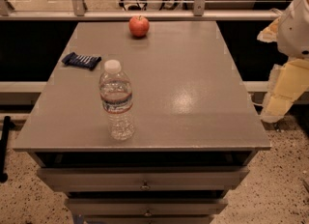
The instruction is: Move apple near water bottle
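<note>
A red apple (139, 26) with a short stem sits at the far edge of the grey table top (193, 73), near the middle. A clear ribbed water bottle (116, 100) with a white cap and a red, white and blue label stands upright near the front left. The two are far apart, most of the table's depth between them. My arm comes in at the right edge of the view, and the gripper (276, 111) hangs beside the table's right side, off the top and far from both things.
A small dark blue packet (81, 61) lies at the left, between apple and bottle. The table is a cabinet with drawers (144, 178) at the front. A glass railing (145, 10) runs behind the far edge. Speckled floor surrounds it.
</note>
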Available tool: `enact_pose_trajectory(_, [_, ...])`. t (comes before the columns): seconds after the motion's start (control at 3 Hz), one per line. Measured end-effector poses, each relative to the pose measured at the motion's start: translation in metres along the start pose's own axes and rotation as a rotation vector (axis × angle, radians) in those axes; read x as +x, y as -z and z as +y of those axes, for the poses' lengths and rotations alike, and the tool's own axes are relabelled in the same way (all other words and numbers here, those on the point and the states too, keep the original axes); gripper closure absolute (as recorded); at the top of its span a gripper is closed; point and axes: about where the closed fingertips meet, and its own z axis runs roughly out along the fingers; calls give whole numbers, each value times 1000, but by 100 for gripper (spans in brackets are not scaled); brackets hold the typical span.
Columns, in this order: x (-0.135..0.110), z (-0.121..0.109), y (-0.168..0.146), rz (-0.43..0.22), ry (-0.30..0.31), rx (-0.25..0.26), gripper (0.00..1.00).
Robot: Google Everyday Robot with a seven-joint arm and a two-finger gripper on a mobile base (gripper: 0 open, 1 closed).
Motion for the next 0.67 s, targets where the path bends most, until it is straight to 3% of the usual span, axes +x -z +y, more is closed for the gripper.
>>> enact_pose_trajectory(0.33, [-1,-1,0,-3,0,1,0])
enact_pose_trajectory(0.67, [-21,-16,-9,-69,-7,29,0])
